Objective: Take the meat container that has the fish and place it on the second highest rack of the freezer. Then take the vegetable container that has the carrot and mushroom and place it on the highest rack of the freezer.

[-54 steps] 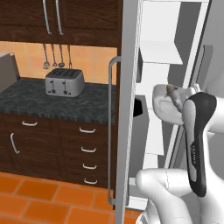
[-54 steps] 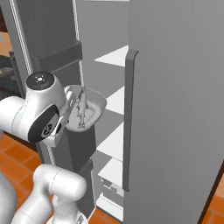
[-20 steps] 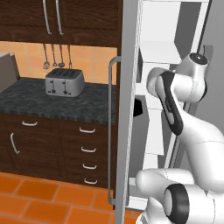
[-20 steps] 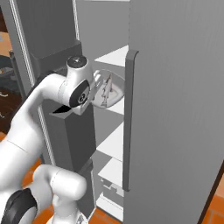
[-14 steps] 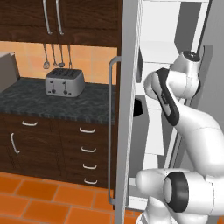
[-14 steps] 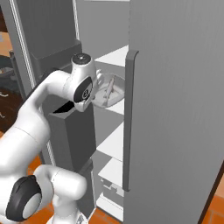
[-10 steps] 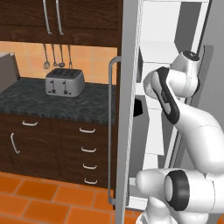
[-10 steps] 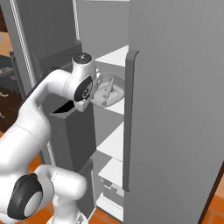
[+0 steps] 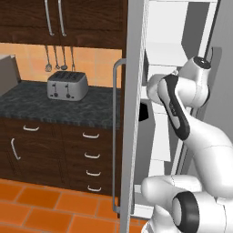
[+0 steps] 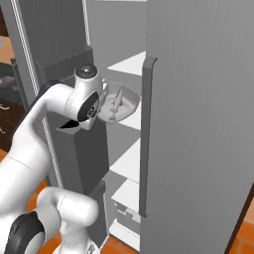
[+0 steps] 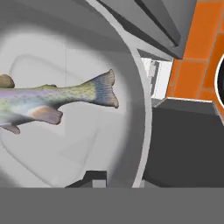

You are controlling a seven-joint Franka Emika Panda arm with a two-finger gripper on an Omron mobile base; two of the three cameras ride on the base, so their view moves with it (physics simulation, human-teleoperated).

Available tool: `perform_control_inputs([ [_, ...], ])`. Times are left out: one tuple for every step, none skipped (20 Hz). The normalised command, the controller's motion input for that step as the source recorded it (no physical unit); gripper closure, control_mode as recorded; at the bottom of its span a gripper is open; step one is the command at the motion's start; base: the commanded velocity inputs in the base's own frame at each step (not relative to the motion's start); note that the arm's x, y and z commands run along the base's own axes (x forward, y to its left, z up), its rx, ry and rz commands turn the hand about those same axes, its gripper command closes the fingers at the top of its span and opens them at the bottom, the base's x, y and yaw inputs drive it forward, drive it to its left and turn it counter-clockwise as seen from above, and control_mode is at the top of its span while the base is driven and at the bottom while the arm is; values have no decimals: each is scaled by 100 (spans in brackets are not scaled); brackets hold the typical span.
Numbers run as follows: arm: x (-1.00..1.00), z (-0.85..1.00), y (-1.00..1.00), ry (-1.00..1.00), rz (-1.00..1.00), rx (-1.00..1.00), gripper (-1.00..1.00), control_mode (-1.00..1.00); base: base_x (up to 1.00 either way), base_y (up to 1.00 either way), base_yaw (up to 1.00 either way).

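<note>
The meat container (image 10: 121,101) is a round white dish, held tilted inside the open freezer (image 10: 198,124). It hangs just over the white rack (image 10: 130,122) below the uppermost rack (image 10: 130,64) in view. The fish (image 11: 52,101) lies across the container's floor, tail toward the rim (image 11: 145,109). My gripper (image 10: 103,106) reaches in from the left and is shut on the container's near edge. One dark fingertip (image 11: 92,176) shows at the rim in the hand view. The white wrist hides the jaws from both base cameras.
The freezer door (image 9: 135,113) with its long bar handle (image 9: 115,136) stands open left of my arm (image 9: 182,98). A second door with a handle (image 10: 145,139) is close on the right. A toaster (image 9: 67,85) sits on the dark counter (image 9: 54,107). Lower racks (image 10: 126,161) lie beneath.
Over the last second the hand carried the dish a little deeper into the freezer and slightly down toward the rack. In the last half second it has barely moved.
</note>
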Motion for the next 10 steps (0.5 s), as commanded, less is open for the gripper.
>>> perform_control_inputs([
  [28, 2, 0, 0, 7, 0, 100, -100, 0, 0, 0],
  [49, 0, 0, 3, 8, 0, 100, -100, 0, 0, 0],
  [55, 0, -3, 3, 6, 0, 100, -100, 0, 0, 0],
  [57, 0, -16, 0, 1, 1, 100, -100, 0, 0, 0],
  [44, 0, -25, 0, 0, 0, 100, -100, 0, 0, 0],
  [39, 0, -29, 0, 0, 0, 100, -100, 0, 0, 0],
  [27, 0, -44, 0, 0, 0, 100, -100, 0, 0, 0],
  [34, 0, -36, 0, -3, 0, 100, -100, 0, 0, 0],
  [26, 0, -42, 0, -8, 0, 100, -100, 0, 0, 0],
  [23, 0, -31, 0, -10, 0, 100, -100, 0, 0, 0],
])
